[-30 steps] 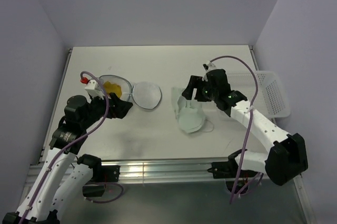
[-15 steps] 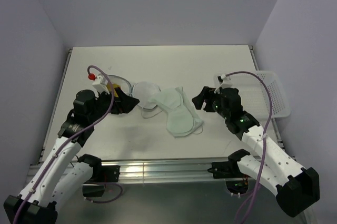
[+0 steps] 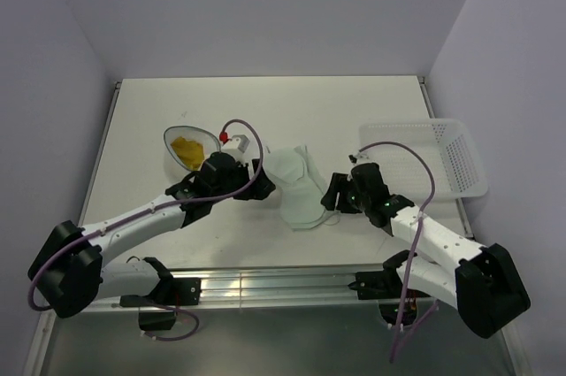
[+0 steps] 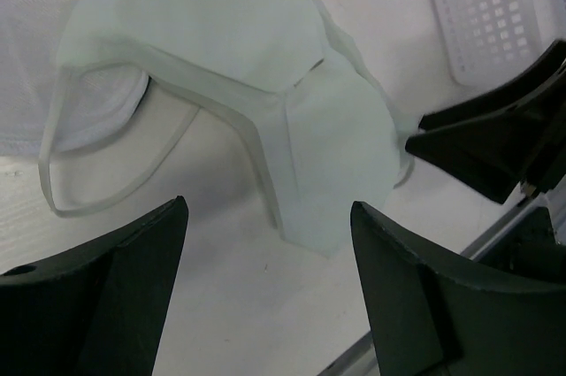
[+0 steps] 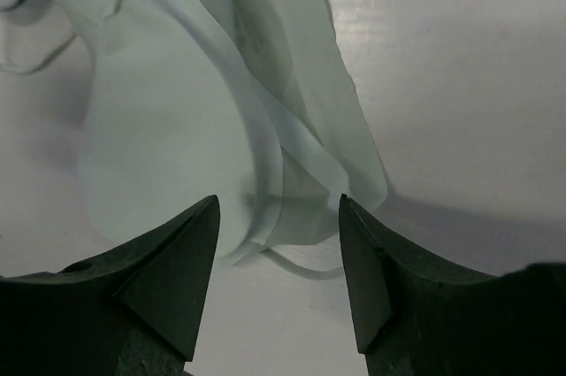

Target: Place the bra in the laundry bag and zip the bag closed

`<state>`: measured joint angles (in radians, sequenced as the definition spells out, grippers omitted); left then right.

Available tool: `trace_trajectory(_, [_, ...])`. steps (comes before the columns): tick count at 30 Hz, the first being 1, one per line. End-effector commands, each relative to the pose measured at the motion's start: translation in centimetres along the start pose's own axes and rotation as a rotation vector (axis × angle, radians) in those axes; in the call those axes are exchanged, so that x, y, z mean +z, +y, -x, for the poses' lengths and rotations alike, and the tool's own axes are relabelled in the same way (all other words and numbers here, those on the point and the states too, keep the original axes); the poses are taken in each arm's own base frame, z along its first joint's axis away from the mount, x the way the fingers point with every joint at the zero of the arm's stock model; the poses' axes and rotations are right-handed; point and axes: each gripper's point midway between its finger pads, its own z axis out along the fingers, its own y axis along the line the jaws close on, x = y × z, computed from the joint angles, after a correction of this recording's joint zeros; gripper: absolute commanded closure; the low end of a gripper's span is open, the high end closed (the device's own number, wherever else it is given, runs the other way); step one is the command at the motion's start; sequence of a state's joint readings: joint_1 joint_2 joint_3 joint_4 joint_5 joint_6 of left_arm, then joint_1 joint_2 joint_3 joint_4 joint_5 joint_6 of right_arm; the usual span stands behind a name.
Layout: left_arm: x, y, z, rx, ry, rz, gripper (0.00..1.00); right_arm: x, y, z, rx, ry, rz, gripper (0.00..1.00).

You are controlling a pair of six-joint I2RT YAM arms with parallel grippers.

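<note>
The pale green bra (image 3: 299, 188) lies crumpled on the table's middle. It also shows in the left wrist view (image 4: 265, 49) and the right wrist view (image 5: 168, 137). The laundry bag lies open. One mesh half (image 3: 177, 137) holds something yellow. The other half is mostly hidden under my left arm and shows as white mesh (image 4: 31, 49) beneath the bra's far cup. My left gripper (image 3: 263, 185) is open and empty just left of the bra, its jaws (image 4: 265, 296) well above the table. My right gripper (image 3: 330, 194) is open and empty at the bra's right edge (image 5: 279, 257).
A white perforated plastic basket (image 3: 460, 159) stands at the table's right edge and shows in the left wrist view (image 4: 495, 13). The metal rail (image 3: 265, 286) runs along the near edge. Lavender-grey walls close in the back and sides.
My left arm has swung right, across the bag, to the bra's left side. My right gripper let the bra go and has dropped down beside its right edge.
</note>
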<state>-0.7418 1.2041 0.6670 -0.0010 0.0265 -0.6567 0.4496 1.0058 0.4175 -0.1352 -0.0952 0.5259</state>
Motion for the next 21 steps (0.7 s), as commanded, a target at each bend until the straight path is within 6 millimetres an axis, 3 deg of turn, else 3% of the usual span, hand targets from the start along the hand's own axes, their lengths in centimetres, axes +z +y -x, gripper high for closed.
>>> trace_trajectory(1, [1.1, -2.2, 4.0, -0.003, -0.143, -0.021, 0.2, 0.9, 0.2, -1.0, -0.03, 0.031, 0.012, 0.37])
trace_trajectory(3, [1.9, -1.9, 3.3, -0.005, -0.126, -0.006, 0.2, 1.1, 0.5, -1.6, -0.029, 0.059, 0.027, 0.41])
trace_trajectory(4, [2.2, -2.1, 3.4, -0.008, -0.134, -0.013, 0.2, 1.3, 1.0, -1.7, -0.035, 0.066, 0.042, 0.47])
trace_trajectory(8, [3.2, -1.8, 3.1, -0.017, -0.137, -0.002, 0.19, 1.9, 1.3, -2.5, -0.028, 0.087, 0.057, 0.52])
trace_trajectory(9, [3.6, -1.5, 2.9, -0.017, -0.132, 0.009, 0.19, 2.0, 1.4, -2.8, -0.013, 0.093, 0.062, 0.6])
trace_trajectory(10, [3.8, -1.3, 3.1, -0.016, -0.14, 0.022, 0.19, 2.0, 0.9, -3.5, -0.005, 0.102, 0.054, 0.77])
trace_trajectory(12, [4.3, -0.9, 3.0, -0.013, -0.138, 0.042, 0.19, 1.6, 0.8, -3.3, 0.021, 0.074, 0.05, 0.93])
trace_trajectory(13, [4.5, -0.8, 3.2, -0.012, -0.143, 0.049, 0.19, 1.4, -0.1, -4.1, 0.031, 0.075, 0.025, 0.96])
trace_trajectory(15, [5.0, -0.8, 3.3, -0.012, -0.147, 0.054, 0.19, 0.5, 0.3, -4.1, 0.073, 0.036, 0.05, 0.99])
trace_trajectory(16, [5.2, -0.7, 3.4, -0.011, -0.149, 0.057, 0.19, 0.3, -0.5, -5.6, 0.087, 0.062, 0.036, 1.0])
trace_trajectory(21, [6.8, -0.7, 3.0, -0.01, -0.131, 0.059, 0.2, -1.5, 0.2, -8.0, 0.18, 0.07, 0.098, 1.0])
